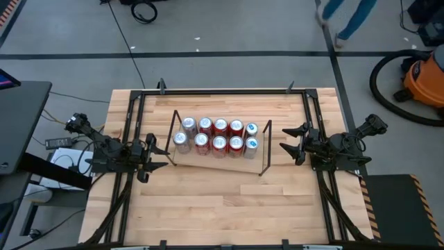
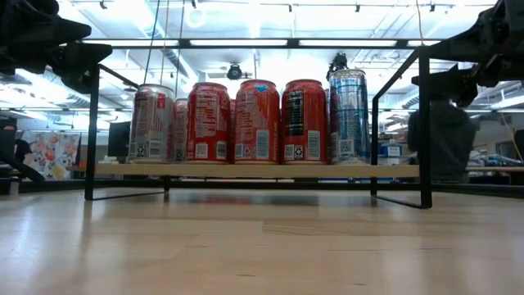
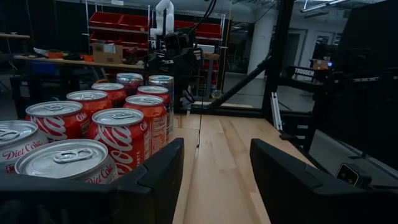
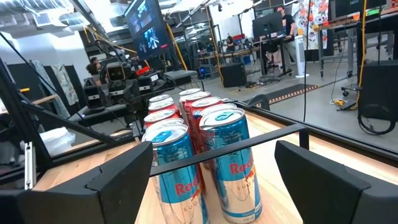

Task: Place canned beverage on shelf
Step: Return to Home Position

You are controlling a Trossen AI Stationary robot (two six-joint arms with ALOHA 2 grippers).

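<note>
A pale plank-wood worktop (image 2: 262, 246) fills the foreground and carries a small light-wood, black-wire-framed shelf (image 2: 246, 170) near its centre. Ten aluminium beverage cans stand upright on the shelf board in two rows of five. Two silver diet cola cans (image 1: 181, 139) stand at the left end, six red soda cans (image 1: 219, 143) in the middle, and two blue-and-silver energy drink cans (image 1: 251, 144) at the right end. The dark two-finger left gripper (image 1: 165, 157) hangs just outside the shelf's left wire frame, its fingers spread apart and empty. The right gripper (image 1: 286, 141) hangs just outside the right wire frame, also spread wide and holding nothing. Both grippers sit clear of every can.
</note>
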